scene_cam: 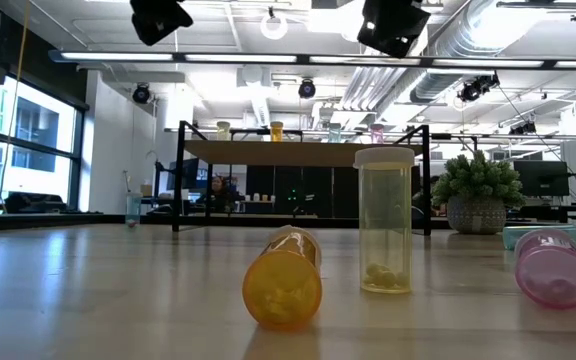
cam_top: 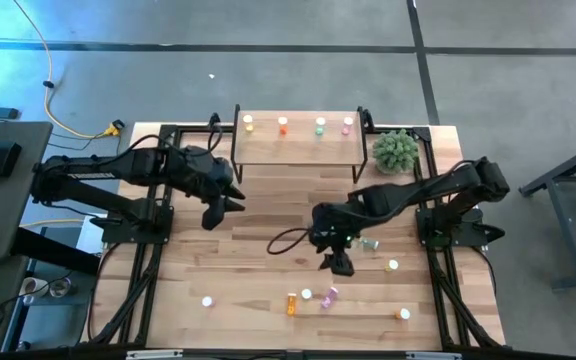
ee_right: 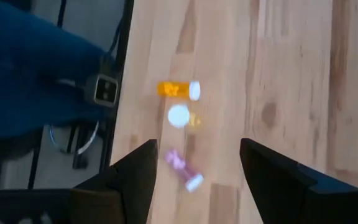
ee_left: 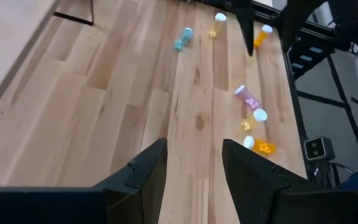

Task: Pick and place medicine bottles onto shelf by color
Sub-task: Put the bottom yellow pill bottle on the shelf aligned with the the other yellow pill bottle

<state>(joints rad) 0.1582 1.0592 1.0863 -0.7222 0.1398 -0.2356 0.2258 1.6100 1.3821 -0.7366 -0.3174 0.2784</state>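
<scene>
Covering the table (cam_top: 238, 250) is light wood planking, with grey floor around. The right gripper (ee_right: 194, 171) hangs with fingers wide apart above a lying pink bottle (ee_right: 183, 170), near the front edge. The left gripper (ee_left: 192, 163), partly open and empty, waits beside the shelf (cam_top: 298, 148).

A green plant ball (cam_top: 396, 150) sits at the tabletop's (cam_top: 258, 220) far-right corner.
</scene>
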